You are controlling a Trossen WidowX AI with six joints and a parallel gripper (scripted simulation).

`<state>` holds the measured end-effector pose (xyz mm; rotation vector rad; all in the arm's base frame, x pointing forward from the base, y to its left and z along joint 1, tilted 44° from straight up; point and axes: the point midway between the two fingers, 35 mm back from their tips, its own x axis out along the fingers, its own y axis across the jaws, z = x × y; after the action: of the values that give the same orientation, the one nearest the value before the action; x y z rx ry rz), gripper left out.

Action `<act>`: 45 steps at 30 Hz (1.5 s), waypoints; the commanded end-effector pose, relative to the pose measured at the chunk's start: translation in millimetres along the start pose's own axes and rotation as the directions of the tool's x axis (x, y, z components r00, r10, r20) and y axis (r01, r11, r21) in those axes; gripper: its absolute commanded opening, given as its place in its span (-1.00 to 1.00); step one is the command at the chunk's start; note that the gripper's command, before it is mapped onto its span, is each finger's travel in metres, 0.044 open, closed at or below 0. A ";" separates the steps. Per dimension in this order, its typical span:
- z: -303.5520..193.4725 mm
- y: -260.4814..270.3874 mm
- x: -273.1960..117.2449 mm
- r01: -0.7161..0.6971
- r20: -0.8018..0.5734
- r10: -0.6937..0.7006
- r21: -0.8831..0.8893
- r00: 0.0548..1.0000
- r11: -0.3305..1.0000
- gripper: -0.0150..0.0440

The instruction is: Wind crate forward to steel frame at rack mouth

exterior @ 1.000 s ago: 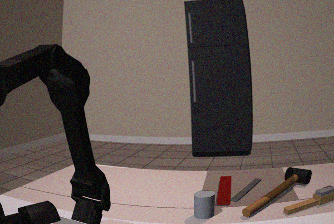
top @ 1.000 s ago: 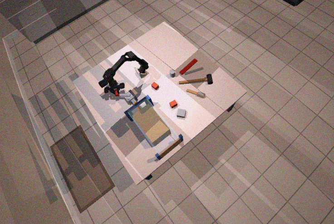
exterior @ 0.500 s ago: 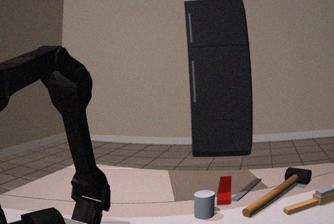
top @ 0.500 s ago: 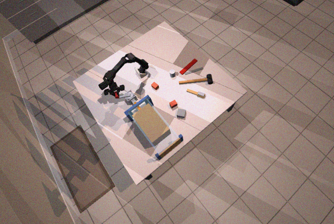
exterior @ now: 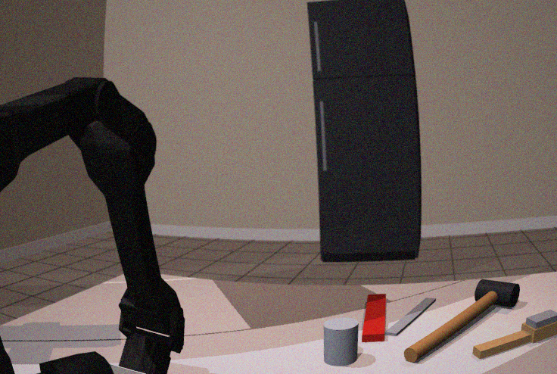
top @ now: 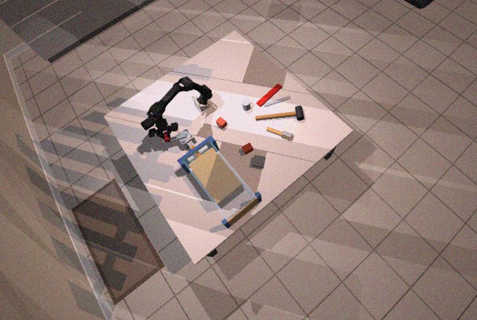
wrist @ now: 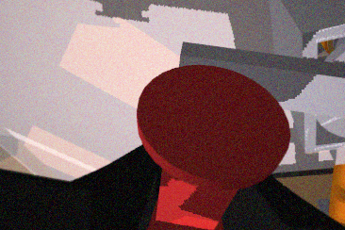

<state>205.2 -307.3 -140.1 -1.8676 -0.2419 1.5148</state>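
My gripper (top: 166, 133) (wrist: 193, 149) is shut on the red knob (top: 166, 137) (wrist: 212, 124) of the winch handle. The handle's grey crank arm (top: 176, 137) (wrist: 250, 66) runs from the knob over the winch (top: 185, 138). The key and round hole are hidden. The tan-topped crate (top: 210, 170) looks flat inside the clear-panelled cubby, near its blue-cornered mouth frame (top: 186, 157) on the winch side. An orange strap (top: 197, 154) shows there. Whether the crate's front touches the frame I cannot tell. Open space shows behind the crate, before the cubby's wooden end bar (top: 242, 212).
On the bench are two red blocks (top: 221, 122) (top: 247, 148), a grey block (top: 257, 162), a grey cylinder (top: 245, 105) (exterior: 340, 344), a red bar (top: 269, 94) (exterior: 374, 318), a grey strip (top: 277, 101) (exterior: 411, 317), a mallet (top: 276, 115) (exterior: 452, 325) and a brush-like tool (top: 274, 131) (exterior: 504, 342).
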 end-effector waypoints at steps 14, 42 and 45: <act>-35.2 -12.4 16.0 0.004 -0.019 -0.004 -0.039 1.000 0.999 -0.49; -59.7 -31.2 27.1 0.006 -0.020 -0.006 -0.040 1.000 0.999 -0.49; -62.2 -34.0 28.3 0.006 -0.020 -0.007 -0.040 1.000 0.999 -0.49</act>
<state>254.6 -303.7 -141.8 -1.8830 -0.2234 1.5183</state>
